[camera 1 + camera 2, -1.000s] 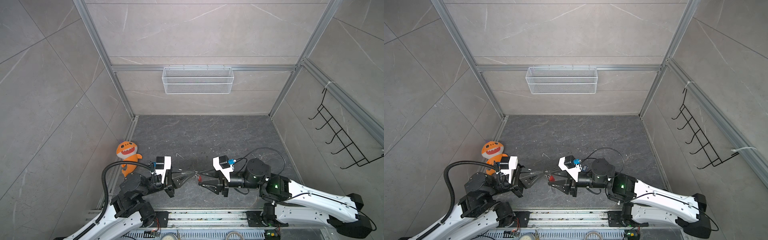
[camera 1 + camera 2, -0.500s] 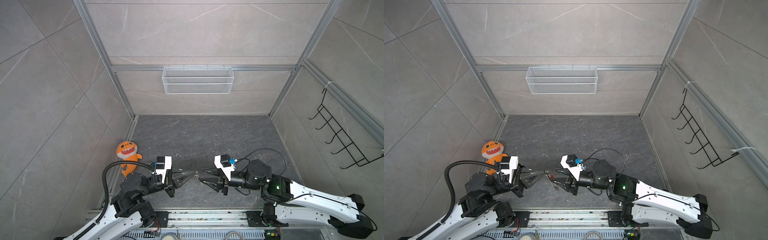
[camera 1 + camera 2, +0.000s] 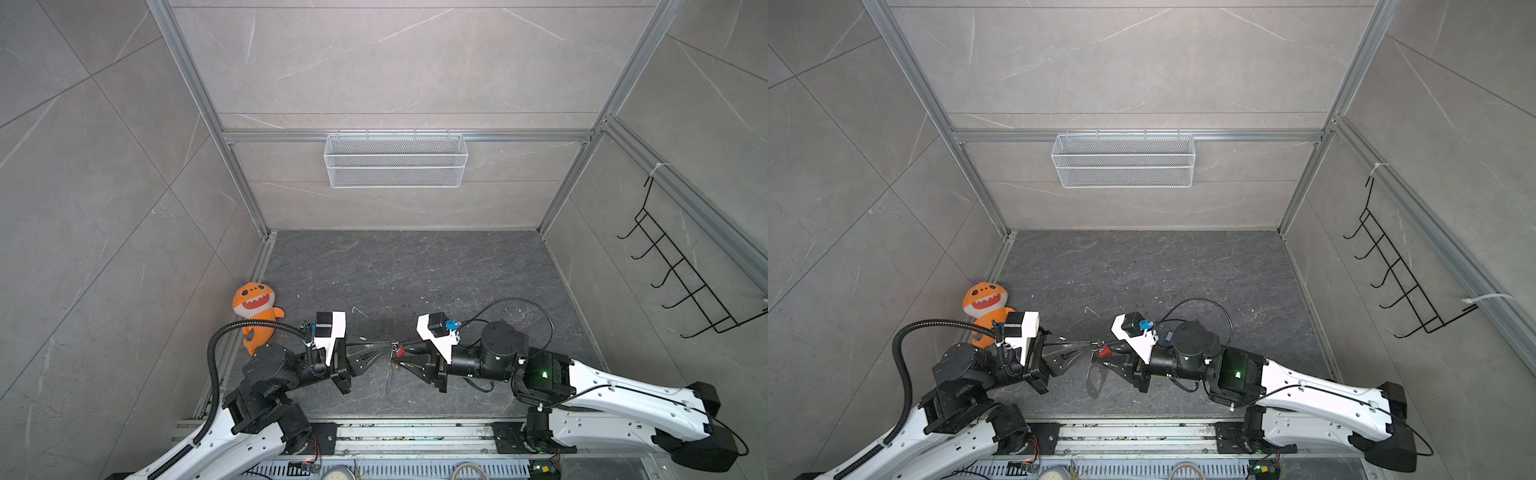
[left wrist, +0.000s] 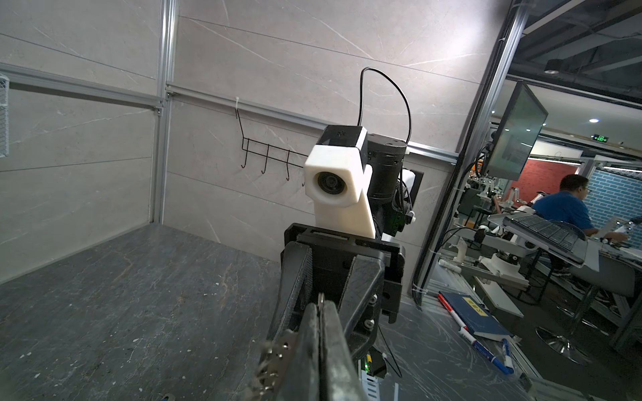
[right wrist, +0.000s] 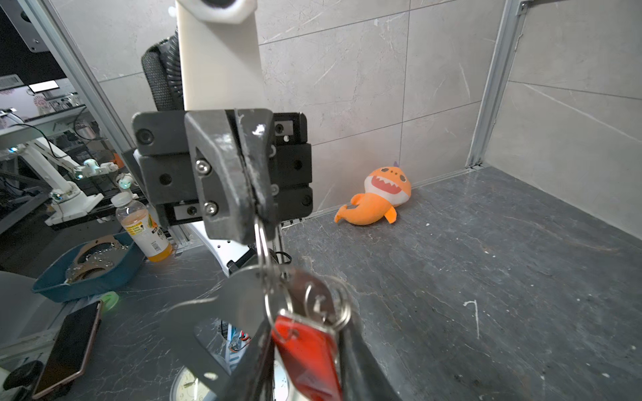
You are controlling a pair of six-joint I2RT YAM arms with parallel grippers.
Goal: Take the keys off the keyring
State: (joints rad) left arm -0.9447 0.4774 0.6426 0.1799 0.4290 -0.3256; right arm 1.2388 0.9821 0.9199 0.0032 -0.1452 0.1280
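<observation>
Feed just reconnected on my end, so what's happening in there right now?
The left gripper has its fingers shut on the keyring, pinching its silver ring so the rest hangs below. The right gripper faces it with its fingers either side of the red-tagged key, which hangs from the keyring; whether they have clamped it is unclear. So that key is not off yet.

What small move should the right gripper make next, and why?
Probably close the right gripper fully on the red-tagged key: its tag sits between the jaws, while the left gripper is shut on the keyring, holding it up. Whether the jaws already pinch the tag is unclear.
</observation>
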